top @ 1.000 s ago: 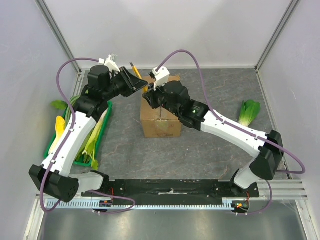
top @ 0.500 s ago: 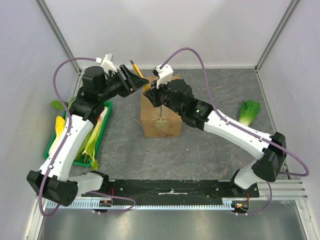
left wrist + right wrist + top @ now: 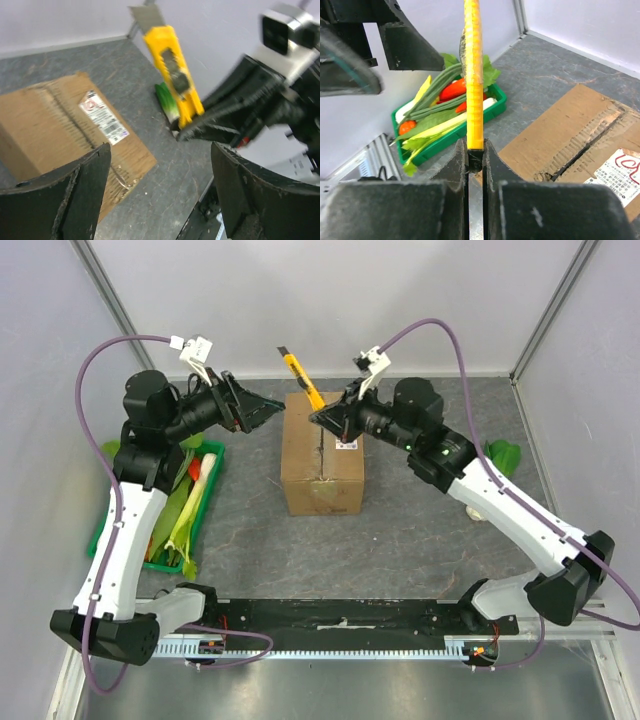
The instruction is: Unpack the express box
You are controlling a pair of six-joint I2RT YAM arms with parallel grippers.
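The express box [image 3: 322,455] is a brown carton with its flaps down, a seam along the top and a white label [image 3: 347,443]. My right gripper [image 3: 325,418] hovers over its back edge, shut on the lower end of a yellow utility knife [image 3: 300,375] that points up and away. The right wrist view shows the knife [image 3: 472,75] pinched between the jaws, above the box [image 3: 580,125]. My left gripper [image 3: 265,405] hangs open just left of the box with nothing in it. In its own view, box [image 3: 60,120] and knife [image 3: 172,70] lie beyond the open jaws.
A green tray [image 3: 103,525] of vegetables lies along the left wall under my left arm; its rim [image 3: 497,102] shows in the right wrist view. A leafy green [image 3: 497,460] lies on the mat at the right. Walls close in behind and at both sides.
My left gripper has opened and drawn back to the left, away from the knife. My right gripper has swung up and right with the knife in it.
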